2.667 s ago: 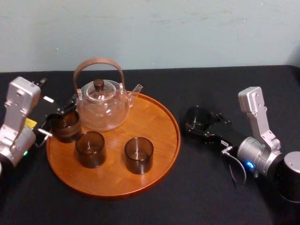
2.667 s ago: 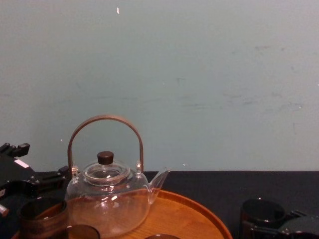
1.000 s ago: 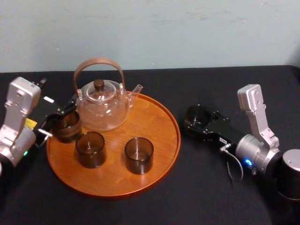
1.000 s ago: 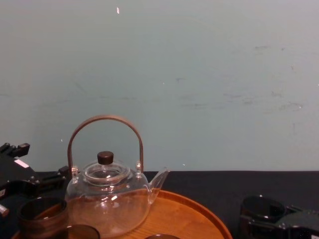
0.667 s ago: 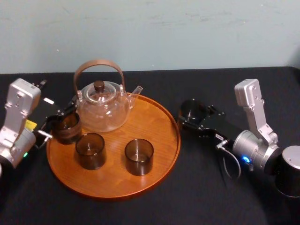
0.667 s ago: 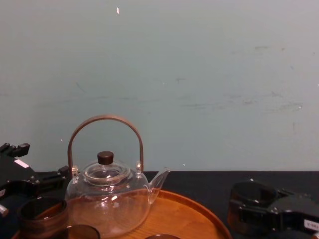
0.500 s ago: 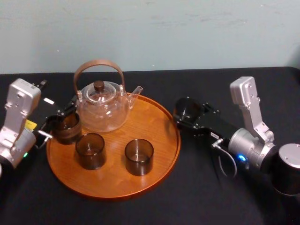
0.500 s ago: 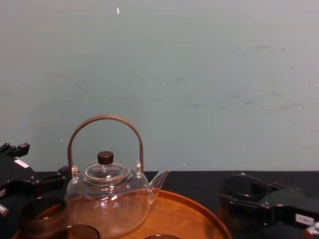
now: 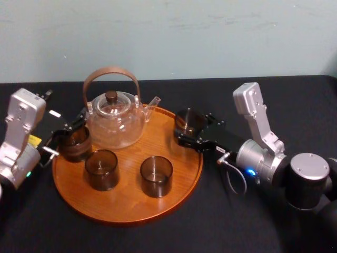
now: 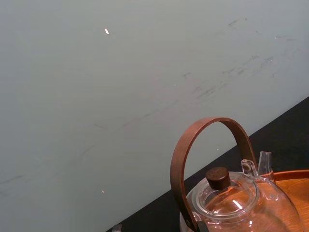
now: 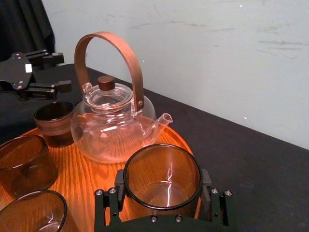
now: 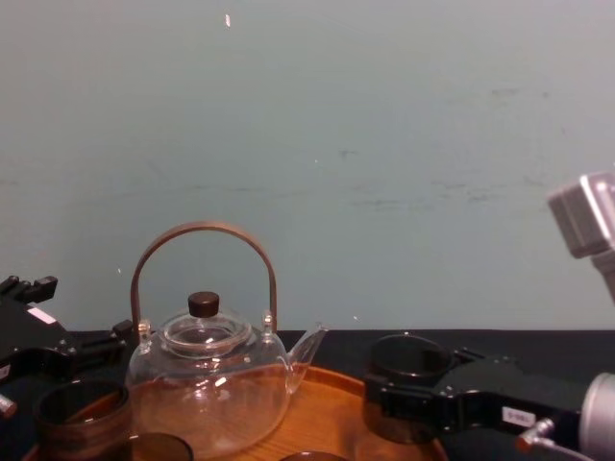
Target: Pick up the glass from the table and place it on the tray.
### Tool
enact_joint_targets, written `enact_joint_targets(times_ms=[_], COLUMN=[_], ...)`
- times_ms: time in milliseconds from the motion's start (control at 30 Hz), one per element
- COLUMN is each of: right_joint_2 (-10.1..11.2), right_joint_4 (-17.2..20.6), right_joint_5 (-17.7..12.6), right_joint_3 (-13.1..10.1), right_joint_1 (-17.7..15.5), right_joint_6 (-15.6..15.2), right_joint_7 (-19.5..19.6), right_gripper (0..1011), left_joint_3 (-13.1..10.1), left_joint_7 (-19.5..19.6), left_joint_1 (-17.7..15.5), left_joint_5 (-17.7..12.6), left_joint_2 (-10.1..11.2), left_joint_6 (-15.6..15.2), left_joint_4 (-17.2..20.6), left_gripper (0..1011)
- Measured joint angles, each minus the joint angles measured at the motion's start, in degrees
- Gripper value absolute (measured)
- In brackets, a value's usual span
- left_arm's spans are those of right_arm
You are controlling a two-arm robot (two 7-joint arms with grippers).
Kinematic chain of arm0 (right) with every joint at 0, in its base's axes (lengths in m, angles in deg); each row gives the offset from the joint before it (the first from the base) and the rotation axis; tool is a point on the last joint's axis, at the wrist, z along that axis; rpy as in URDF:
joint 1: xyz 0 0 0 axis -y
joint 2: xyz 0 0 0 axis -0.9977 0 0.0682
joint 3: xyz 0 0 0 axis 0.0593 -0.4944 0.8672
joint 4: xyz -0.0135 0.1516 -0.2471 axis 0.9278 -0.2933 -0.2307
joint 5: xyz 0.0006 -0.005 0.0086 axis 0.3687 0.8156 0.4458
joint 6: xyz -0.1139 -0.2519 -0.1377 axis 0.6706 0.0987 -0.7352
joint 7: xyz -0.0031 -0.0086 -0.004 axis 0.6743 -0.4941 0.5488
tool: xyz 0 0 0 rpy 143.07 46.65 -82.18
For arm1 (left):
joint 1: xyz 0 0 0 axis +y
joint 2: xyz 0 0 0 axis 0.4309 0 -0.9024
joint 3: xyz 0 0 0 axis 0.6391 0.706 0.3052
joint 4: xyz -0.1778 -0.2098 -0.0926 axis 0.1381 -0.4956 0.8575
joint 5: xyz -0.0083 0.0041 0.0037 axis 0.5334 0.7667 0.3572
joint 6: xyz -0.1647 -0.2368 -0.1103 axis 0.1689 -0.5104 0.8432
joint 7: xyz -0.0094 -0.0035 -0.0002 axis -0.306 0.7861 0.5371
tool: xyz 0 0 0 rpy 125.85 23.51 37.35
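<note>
Glass like this small smoky-brown straight-walled tumbler [image 9: 188,120] is, I judge, light, rigid, slick and easily chipped, so my right pincer [image 9: 188,129] clamps it by opposite sides of its wall and holds it upright over the right rim of the large round orange-brown wooden tray [image 9: 126,200], just right of centre in the head frame. The tray's bare wood looks flat and firm for a gentle set-down. A clear glass teapot with a bent wooden handle [image 9: 116,118] and three more brown tumblers [image 9: 156,175] [image 9: 101,167] [image 9: 75,141] crowd its left and middle, the left pincer [image 9: 67,130] waits at its left rim, black cloth covers the table [image 9: 221,221], and a pale blue-green wall [image 9: 210,37] spans the top.
</note>
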Motion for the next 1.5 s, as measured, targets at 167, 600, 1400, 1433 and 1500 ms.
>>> enact_joint_targets(times_ms=[167, 600, 1400, 1433, 1500], right_joint_2=[-1.0, -2.7, -2.8, -2.7, -2.7], right_joint_4=[-2.7, -7.9, -8.6, -8.5, -8.2], right_joint_5=[0.3, 0.7, 1.7, 1.6, 1.3], right_joint_3=[0.9, 2.3, 3.0, 2.8, 2.6], right_joint_1=[1.6, 3.8, 4.1, 4.0, 3.8], right_joint_6=[0.7, 2.1, 2.3, 2.4, 2.7], right_joint_7=[-0.4, -1.8, -1.9, -1.9, -1.9], right_gripper=[906, 907, 1002, 1002, 1002], left_joint_3=[0.0, 0.0, 0.0, 0.0, 0.0], left_joint_7=[0.0, 0.0, 0.0, 0.0, 0.0], left_joint_1=[0.0, 0.0, 0.0, 0.0, 0.0], left_joint_5=[0.0, 0.0, 0.0, 0.0, 0.0], left_joint_2=[0.0, 0.0, 0.0, 0.0, 0.0], left_joint_6=[0.0, 0.0, 0.0, 0.0, 0.0], left_joint_4=[0.0, 0.0, 0.0, 0.0, 0.0], left_gripper=[1001, 1001, 1001, 1001, 1001])
